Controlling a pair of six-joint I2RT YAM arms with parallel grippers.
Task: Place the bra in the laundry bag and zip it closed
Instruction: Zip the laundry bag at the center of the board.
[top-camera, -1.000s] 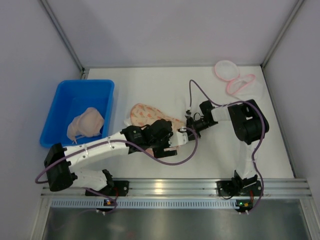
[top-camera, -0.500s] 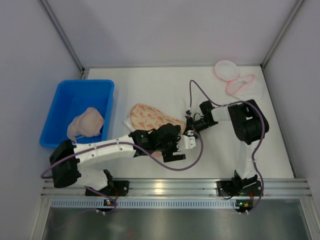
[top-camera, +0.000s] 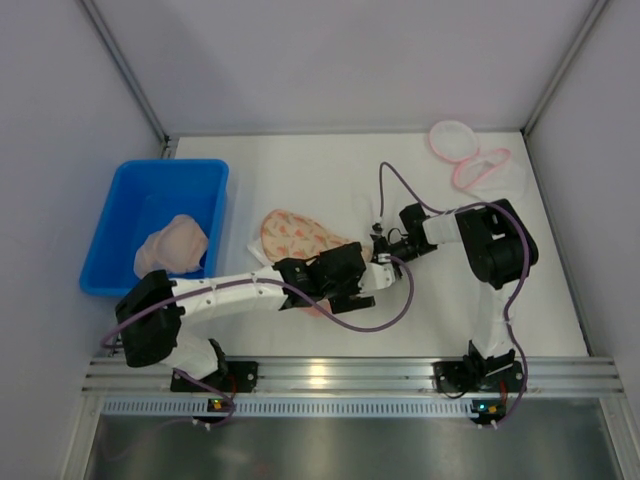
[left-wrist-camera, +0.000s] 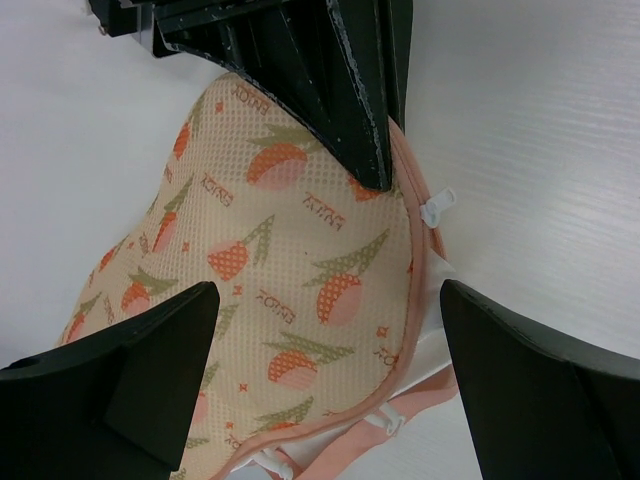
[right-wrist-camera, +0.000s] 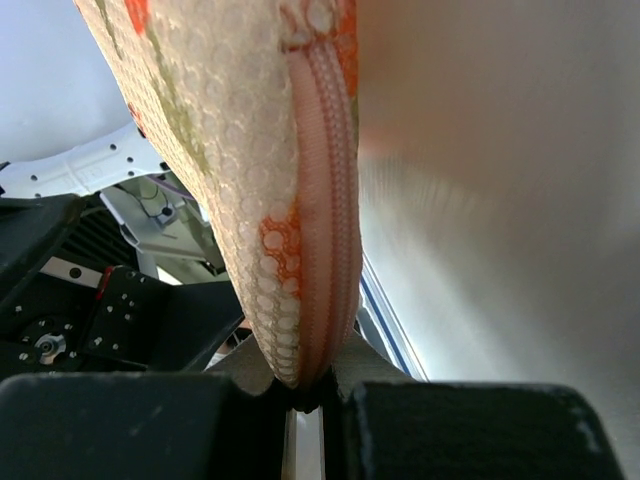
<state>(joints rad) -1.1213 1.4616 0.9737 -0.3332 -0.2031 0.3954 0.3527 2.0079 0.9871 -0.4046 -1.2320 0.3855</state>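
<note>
Top view first: the laundry bag (top-camera: 297, 232), peach with a flower print, lies flat about mid-table (top-camera: 300, 165). The left arm (top-camera: 230, 292) reaches across over its near right end. The right claw (top-camera: 378, 246) sits at the bag's right tip. There's a beige garment (top-camera: 170, 247) in the blue bin (top-camera: 216, 176) on the left and some pink stuff (top-camera: 465, 155) at the back right, both well apart from the action.

Left wrist view: the left claw (left-wrist-camera: 330, 300) is spread wide with nothing in it, hovering over the bag. The white zipper pull (left-wrist-camera: 437, 204) sits on the pink edge, just beside the right claw's fingers. White fabric (left-wrist-camera: 425, 365) with little clasps pokes out under the lower edge. I reckon that's part of the bag, and the bra is the beige garment still in the bin. Can't tell how much of the zipper is done.

Right wrist view: the right claw is clamped tight on the bag's zipper seam (right-wrist-camera: 325, 150), with the mesh pinched between the fingers.

How I'd do it: keep the right pinch firm so the seam stays taut, and bring the left claw down square on that small pull rather than the mesh. Then drag it along the seam line, not across it. Nudge the loose white bits clear first, or the slider will probably snag on them.
</note>
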